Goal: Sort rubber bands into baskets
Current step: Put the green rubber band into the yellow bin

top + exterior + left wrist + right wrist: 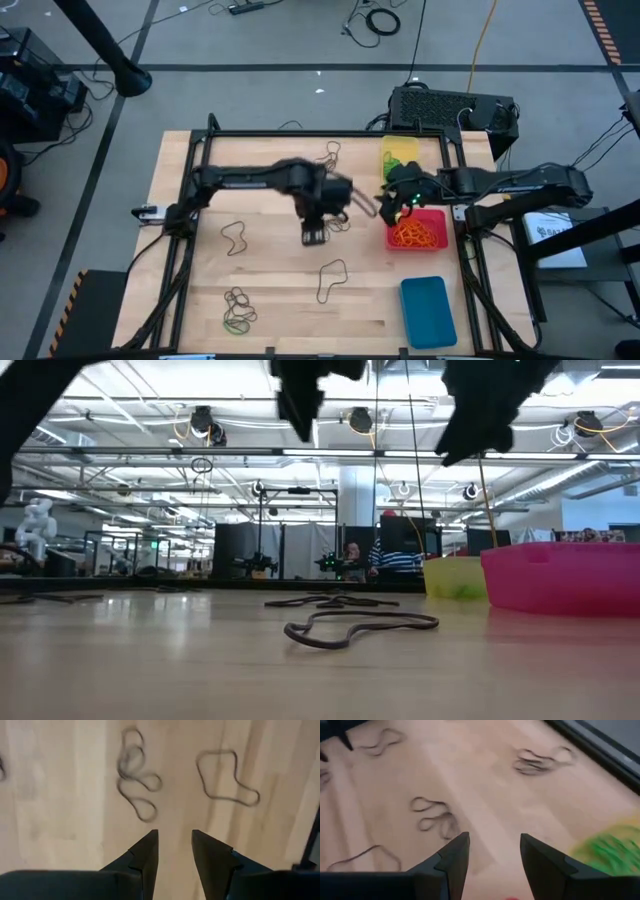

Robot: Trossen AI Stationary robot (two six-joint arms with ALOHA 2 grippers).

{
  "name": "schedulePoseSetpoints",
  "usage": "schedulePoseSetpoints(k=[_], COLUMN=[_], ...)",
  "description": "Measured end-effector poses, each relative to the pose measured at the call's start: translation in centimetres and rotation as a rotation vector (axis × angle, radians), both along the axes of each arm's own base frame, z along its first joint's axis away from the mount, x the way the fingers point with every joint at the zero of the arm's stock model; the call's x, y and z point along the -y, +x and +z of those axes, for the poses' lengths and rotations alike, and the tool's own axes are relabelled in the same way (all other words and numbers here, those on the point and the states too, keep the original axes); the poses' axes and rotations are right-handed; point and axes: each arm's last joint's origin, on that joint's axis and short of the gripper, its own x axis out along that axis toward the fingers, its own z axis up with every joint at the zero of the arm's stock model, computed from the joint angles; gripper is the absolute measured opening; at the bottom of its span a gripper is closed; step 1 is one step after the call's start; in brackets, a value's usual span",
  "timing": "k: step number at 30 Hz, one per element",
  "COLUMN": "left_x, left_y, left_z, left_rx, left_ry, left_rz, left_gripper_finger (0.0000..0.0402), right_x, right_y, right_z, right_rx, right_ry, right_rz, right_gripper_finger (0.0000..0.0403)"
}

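Note:
Dark rubber bands lie flat on the wooden table (280,330): one at the left (236,238), one in the middle front (332,280), a cluster near the front left (240,298) with a green band (238,325), and one at the back (332,155). The red basket (418,232) holds orange bands, the yellow basket (398,155) holds green bands, and the blue basket (427,310) stands at the front right. My left gripper (313,237) hangs open and empty over mid-table, above two dark bands (137,780) (225,777). My right gripper (383,200) is open and empty beside the red basket.
A black box (450,108) stands behind the table's far right corner. A black frame (300,133) runs along the table's edges. In the low view a dark band (350,628) lies in front, with the red basket (565,575) and yellow basket (455,575) at the right.

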Motion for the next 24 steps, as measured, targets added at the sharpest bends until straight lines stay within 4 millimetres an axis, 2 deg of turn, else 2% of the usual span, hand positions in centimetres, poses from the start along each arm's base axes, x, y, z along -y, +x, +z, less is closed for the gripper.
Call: schedulePoseSetpoints(k=[6, 10, 15, 19, 24], left_x=[4.2, 7.3, 10.8, 12.7, 15.4], left_y=[-2.9, -5.5, -9.7, -13.3, -17.5], left_z=[0.1, -0.6, -1.7, -3.1, -4.8], left_rx=[-0.075, -0.133, -0.173, -0.191, -0.091], left_ry=[0.001, 0.013, 0.024, 0.033, -0.034], left_rz=[0.062, 0.056, -0.032, -0.053, -0.048], left_gripper_finger=[0.0125, 0.0125, 0.0125, 0.0125, 0.0125], right_x=[-1.6, -2.6, -3.8, -5.1, -8.0], right_y=[2.8, 4.2, 5.5, 6.2, 7.0], right_z=[-0.7, -1.2, -1.3, -0.9, -0.3], right_rx=[0.045, 0.088, 0.183, 0.283, 0.412], right_ry=[-0.020, -0.010, 0.103, 0.195, 0.271], right_rz=[0.270, 0.374, 0.344, 0.320, 0.377], right_gripper_finger=[0.0169, 0.0169, 0.0169, 0.0169, 0.0169])
